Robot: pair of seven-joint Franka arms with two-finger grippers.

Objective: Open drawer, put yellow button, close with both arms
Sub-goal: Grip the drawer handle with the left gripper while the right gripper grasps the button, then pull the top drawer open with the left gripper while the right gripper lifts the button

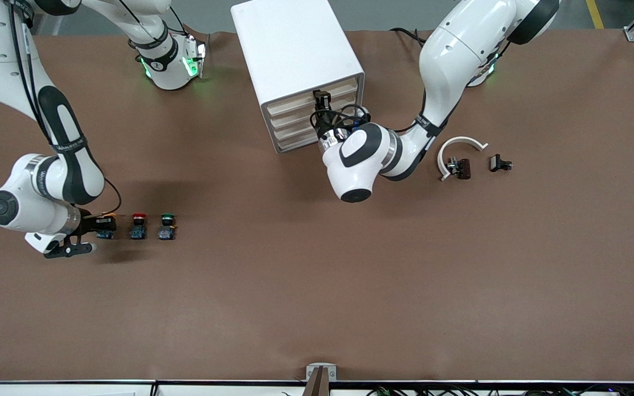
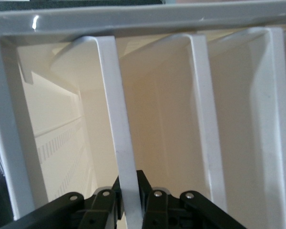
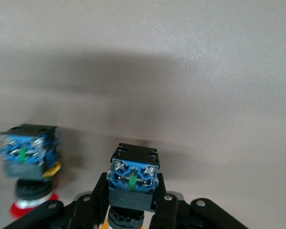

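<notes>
Right gripper [image 3: 132,202] is clamped on the yellow button [image 3: 132,179], down at table level at the right arm's end of the table. In the right wrist view its two black fingers [image 3: 97,200] press either side of the button's blue base, with a sliver of orange cap showing beneath. In the front view the button [image 1: 105,226] is mostly covered by the gripper [image 1: 96,225]; it is the end one of a short row, with the red button [image 1: 138,226] just beside it and the green button [image 1: 167,226] next along, each apart from its neighbour.

Left gripper [image 2: 129,198] is at the front of the white cabinet [image 1: 289,44], which stands near the arms' bases between them. Its fingers are closed on a thin white lip of the drawer [image 2: 115,109], seen edge-on in the left wrist view. In the front view that gripper [image 1: 321,103] sits against the top drawer [image 1: 339,88] of the four cream fronts, all of which look flush with the cabinet.

Toward the left arm's end of the brown table [image 1: 350,286] lie a white curved piece [image 1: 456,144] with a small dark part [image 1: 460,168] touching its end, and another small dark part [image 1: 499,163] near it.
</notes>
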